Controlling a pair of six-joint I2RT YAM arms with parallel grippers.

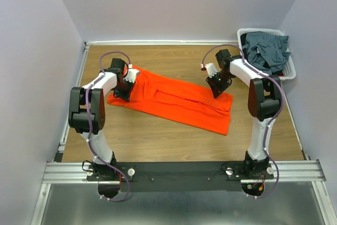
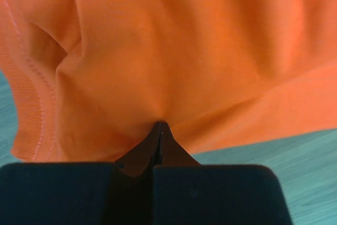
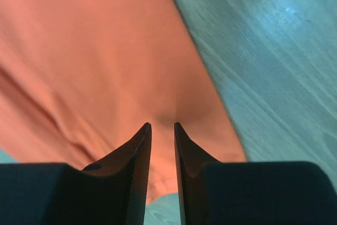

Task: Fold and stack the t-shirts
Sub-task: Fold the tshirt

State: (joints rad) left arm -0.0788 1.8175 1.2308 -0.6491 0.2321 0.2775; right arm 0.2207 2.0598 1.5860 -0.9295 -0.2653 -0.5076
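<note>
Across the middle of the bench (image 1: 158, 143), slanting from the far left toward the near right: orange-red t-shirt (image 1: 179, 104), flat on the wood, folded into a long band with a raised ridge running down its length.

At the shirt's far-left end, close to the bench's left edge: left gripper (image 1: 125, 89), pointed down onto the cloth. From the left wrist view, gripper (image 2: 159, 130) with jaws pressed tight together and a pinch of the orange-red t-shirt (image 2: 184, 51) caught at the very tips. Creases fanning out from that spot, stitched hem running down the left side, a strip of bare bench at lower right.

At the shirt's far-right end, toward the bench's right edge: right gripper (image 1: 217, 90), likewise tilted down onto the cloth. From the right wrist view, gripper (image 3: 162, 127) with jaws only narrowly apart, tips set against the fabric (image 3: 79, 51) near its edge, orange showing through the slit, bare wood just beyond on the right.

At the far right corner: white slatted basket (image 1: 291, 70), filled with dark slate blue-grey t-shirts (image 1: 266, 51) in a crumpled heap, some cloth spilling over the rim. Well apart from the orange-red one, untouched by either arm.
</note>
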